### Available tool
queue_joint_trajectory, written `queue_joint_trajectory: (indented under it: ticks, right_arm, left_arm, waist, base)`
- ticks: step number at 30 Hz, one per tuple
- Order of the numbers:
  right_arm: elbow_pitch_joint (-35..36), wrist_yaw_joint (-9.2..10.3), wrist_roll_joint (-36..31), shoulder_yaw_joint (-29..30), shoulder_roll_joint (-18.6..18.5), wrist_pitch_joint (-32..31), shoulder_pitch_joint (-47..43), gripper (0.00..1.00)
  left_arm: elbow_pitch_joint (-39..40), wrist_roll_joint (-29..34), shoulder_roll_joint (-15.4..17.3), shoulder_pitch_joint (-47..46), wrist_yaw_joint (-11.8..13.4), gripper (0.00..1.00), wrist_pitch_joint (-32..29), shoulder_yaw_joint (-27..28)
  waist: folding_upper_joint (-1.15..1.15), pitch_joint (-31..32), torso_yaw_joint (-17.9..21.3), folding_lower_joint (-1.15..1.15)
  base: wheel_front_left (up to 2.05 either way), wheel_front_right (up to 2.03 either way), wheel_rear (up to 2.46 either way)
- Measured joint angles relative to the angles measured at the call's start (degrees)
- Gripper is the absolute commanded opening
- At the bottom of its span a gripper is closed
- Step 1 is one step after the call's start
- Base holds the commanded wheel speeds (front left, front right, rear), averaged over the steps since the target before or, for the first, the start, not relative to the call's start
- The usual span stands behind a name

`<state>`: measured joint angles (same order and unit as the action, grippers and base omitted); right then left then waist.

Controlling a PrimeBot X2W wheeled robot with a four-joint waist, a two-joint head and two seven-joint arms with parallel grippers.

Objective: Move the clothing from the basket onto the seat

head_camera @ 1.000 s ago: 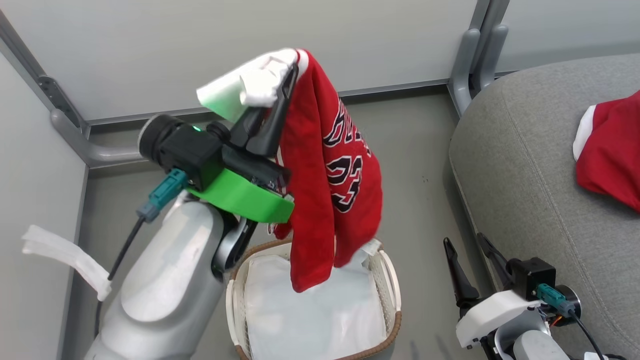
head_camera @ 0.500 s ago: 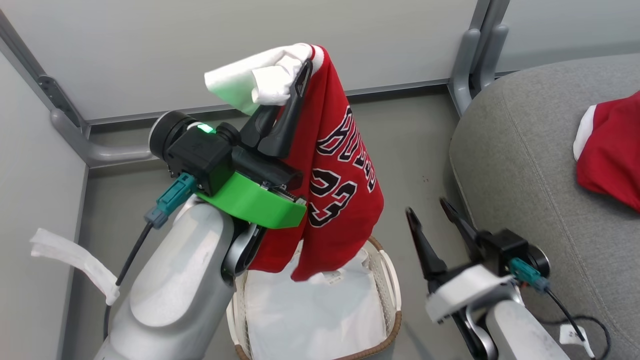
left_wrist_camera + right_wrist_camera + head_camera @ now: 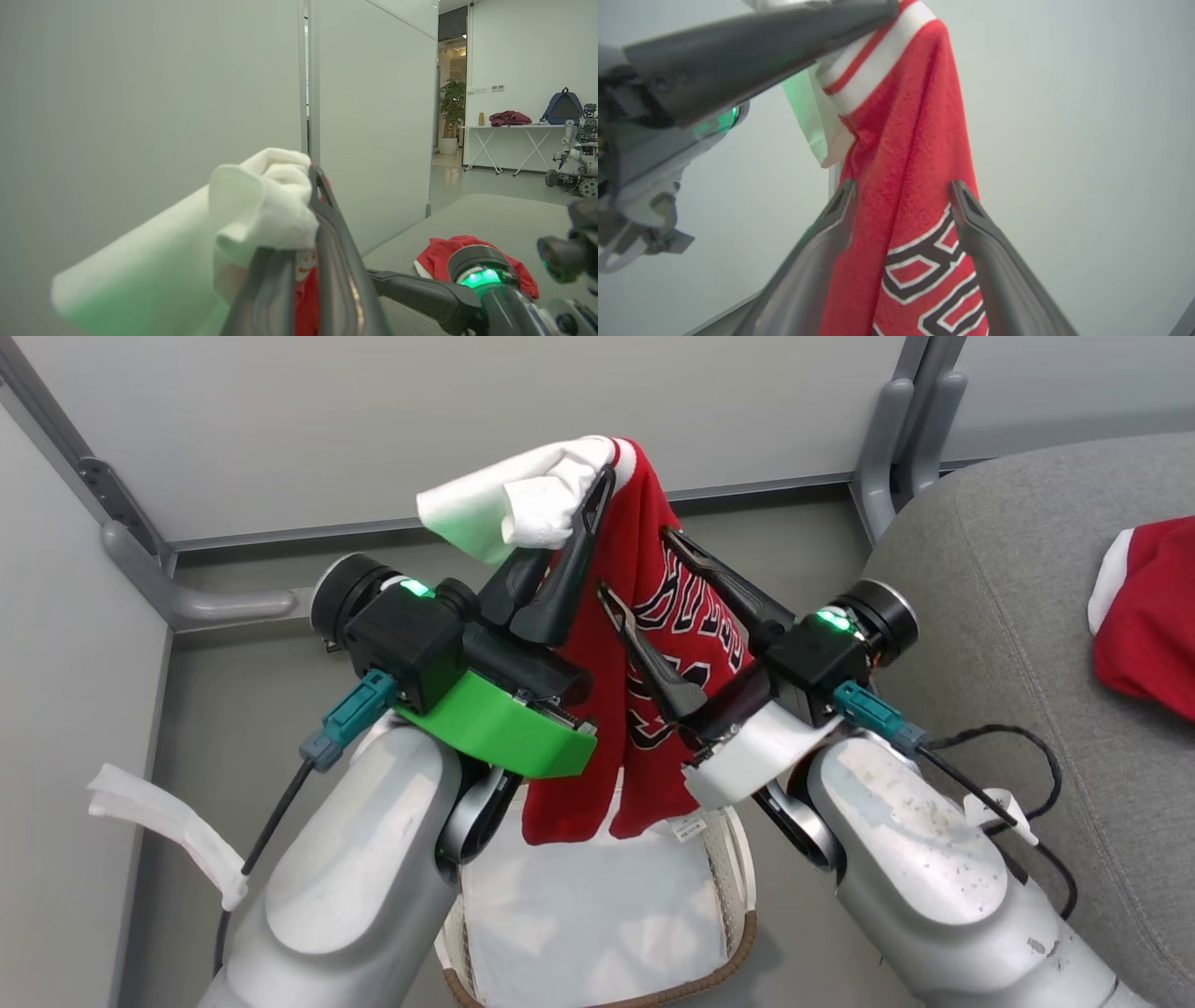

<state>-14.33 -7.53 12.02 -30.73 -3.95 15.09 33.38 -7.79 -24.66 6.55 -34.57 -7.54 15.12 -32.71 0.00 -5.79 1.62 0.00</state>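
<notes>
While raised well above the basket (image 3: 744, 933), clamps the left tool (image 3: 603, 485) fully shut on the striped white-and-red collar of the red jersey (image 3: 644, 513), with a bunched white cloth (image 3: 504, 509) caught in the same pinch. Holds the left forearm sloped up and inward from the lower left of the head view, wrist bent, fingers pointing up and to the right. Lets the jersey hang straight down from that pinch, black-and-white lettering turned toward the right arm, lower edge just over the white liner (image 3: 597, 915) in the basket; touching or not, cannot tell. Brings the right forearm up from the lower right, sloped inward, roughly mirroring the left. Sets the right tool (image 3: 635, 560) spread wide, gripping nothing, one long dark finger on either side of the hanging fabric just below the collar, as seen in the right wrist view (image 3: 902, 184). Shows a second red garment (image 3: 1153, 616) with white trim lying on the grey seat (image 3: 1008, 569), well apart from both tools. Places the basket on the grey floor (image 3: 243, 709), beside the seat.
</notes>
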Motion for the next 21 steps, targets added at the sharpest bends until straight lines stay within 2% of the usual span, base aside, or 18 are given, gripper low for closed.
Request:
queue_joint_trajectory:
  ticks: [5,10,21]
  right_arm:
    - [-1.52,0.0,0.35,-2.54,-1.07,0.0,5.1,1.0]
    - [-3.82,0.0,-1.18,-1.9,-0.91,0.0,6.12,1.0]
    - [-15.21,0.0,1.58,-6.61,0.48,0.0,6.99,1.0]
  left_arm:
    - [-0.02,-0.34,-0.32,0.0,0.0,0.0,0.0,-1.12]
    - [0.04,-0.63,-0.41,0.0,0.0,0.0,0.0,-2.11]
    - [0.47,-1.55,-0.47,-0.04,0.0,0.0,0.0,-4.37]
  waist:
    - [0.0,-0.25,-0.59,0.0]
    - [0.0,-0.43,-1.07,0.0]
    - [0.0,-0.48,-1.77,0.0]
  base:
    - [0.0,0.0,0.0]
    - [0.0,0.0,0.0]
    - [0.0,0.0,0.0]
